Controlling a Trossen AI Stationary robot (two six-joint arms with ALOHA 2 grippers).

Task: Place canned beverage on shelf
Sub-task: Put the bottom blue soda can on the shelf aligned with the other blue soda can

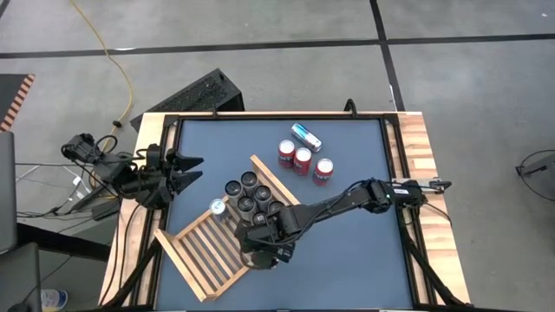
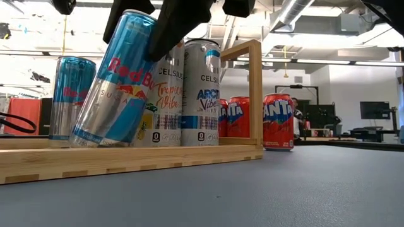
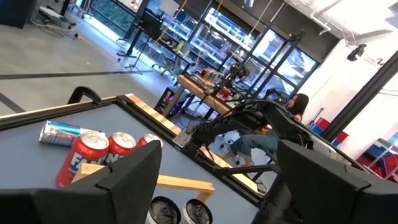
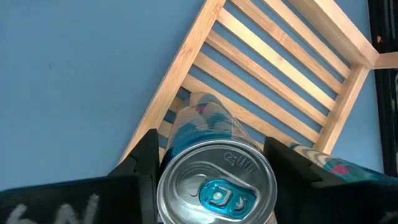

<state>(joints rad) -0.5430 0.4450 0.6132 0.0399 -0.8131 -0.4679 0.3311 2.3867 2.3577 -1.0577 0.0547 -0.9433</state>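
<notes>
Tilting on shelf (image 2: 126, 161): Red Bull can (image 2: 117, 82), right end effector (image 4: 211, 165) clamping upper sides (rigid, slick, top-heavy).

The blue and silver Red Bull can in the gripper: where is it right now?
The blue and silver Red Bull can leans tilted on the light wooden slatted shelf, between the right gripper's fingers, beside the upright white Celsius cans in the low view.
</notes>
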